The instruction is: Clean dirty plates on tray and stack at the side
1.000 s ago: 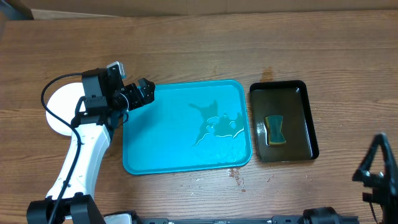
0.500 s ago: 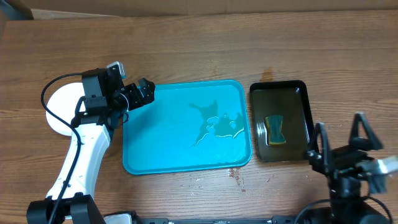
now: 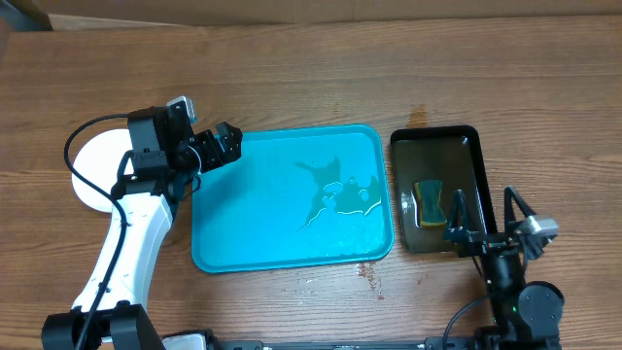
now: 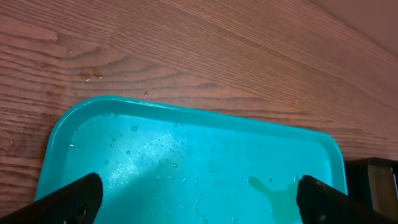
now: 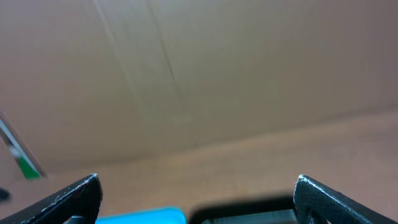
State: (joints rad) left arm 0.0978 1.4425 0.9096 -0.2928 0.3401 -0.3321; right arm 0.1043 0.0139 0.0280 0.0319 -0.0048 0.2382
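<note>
The turquoise tray [image 3: 262, 209] lies in the middle of the table, bare of plates, with a wet puddle [image 3: 340, 192] on its right half. It also shows in the left wrist view [image 4: 186, 162]. A white plate stack [image 3: 92, 170] sits on the table left of the tray, partly hidden by the left arm. My left gripper [image 3: 222, 146] is open and empty over the tray's far left corner, its fingers wide apart in the left wrist view [image 4: 196, 196]. My right gripper [image 3: 483, 216] is open and empty at the near right, by the black tray's near right corner.
A glossy black tray [image 3: 442, 190] holding liquid and a green-yellow sponge [image 3: 429, 203] stands right of the turquoise tray. Its far edge shows in the right wrist view [image 5: 249, 211]. A cardboard edge runs along the back of the table.
My right arm has swung in from the near right edge toward the black tray's near right corner. The left arm has not moved.
</note>
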